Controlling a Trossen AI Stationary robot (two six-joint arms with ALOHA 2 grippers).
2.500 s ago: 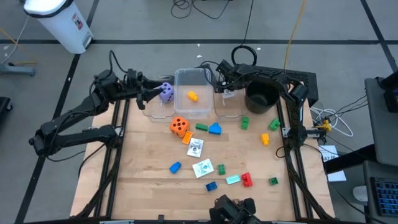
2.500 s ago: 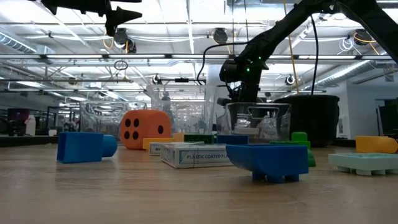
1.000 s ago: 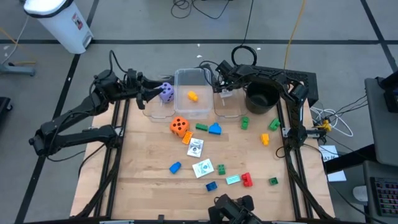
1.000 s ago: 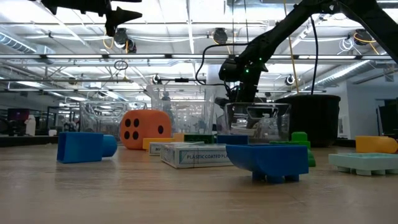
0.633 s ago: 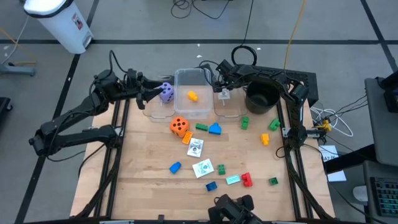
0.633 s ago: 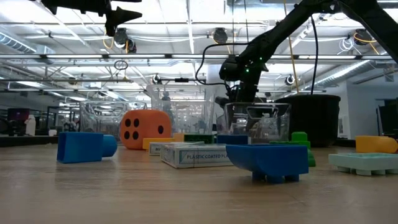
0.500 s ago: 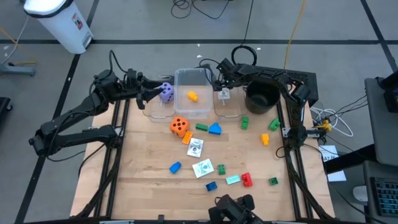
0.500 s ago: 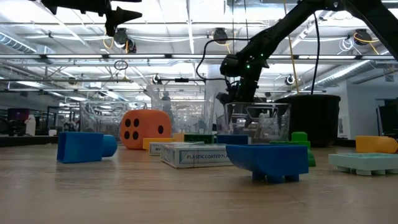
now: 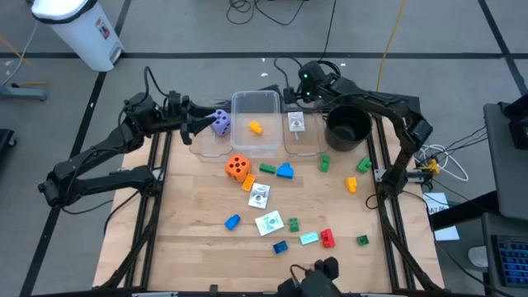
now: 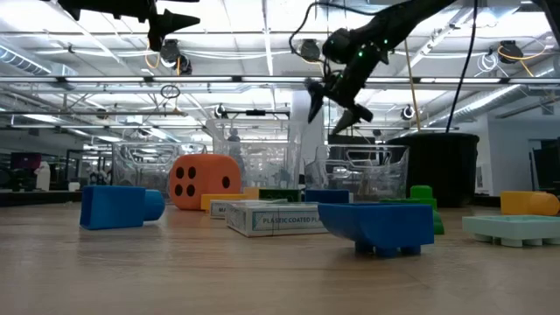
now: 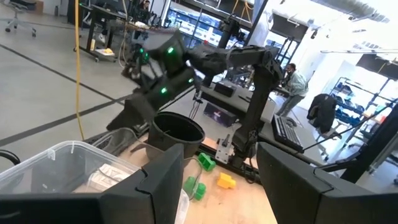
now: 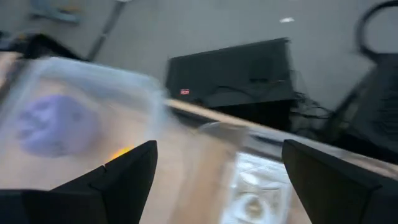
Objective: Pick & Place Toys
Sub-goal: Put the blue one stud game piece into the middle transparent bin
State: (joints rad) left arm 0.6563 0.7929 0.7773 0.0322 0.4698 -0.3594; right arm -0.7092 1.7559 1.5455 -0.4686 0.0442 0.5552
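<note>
My right gripper (image 9: 301, 91) hangs open and raised above the right clear tub (image 9: 307, 148), its fingers spread in the low view (image 10: 338, 101). A white card (image 9: 295, 124) box lies flat in that tub. My left gripper (image 9: 203, 124) is held level and high over the left clear tub (image 9: 208, 147). Its fingers stand apart in the left wrist view (image 11: 221, 155) with nothing between them. The purple die (image 9: 220, 123) shows just past its fingertips, lower down, seemingly inside the left tub. Other toys lie loose on the wooden table (image 9: 190, 239).
The middle clear tub (image 9: 256, 96) holds a small orange block (image 9: 255, 128). The black pot (image 9: 346, 128) stands right of the tubs. The orange die (image 9: 238, 167), two card boxes and several coloured blocks (image 9: 327, 238) are spread over the table's middle and near right.
My right gripper has risen out of the right tub and drawn a little toward the far edge, tipping up from steeply downward to a shallower slant. It has stayed open. The white card box has stayed lying in the tub.
</note>
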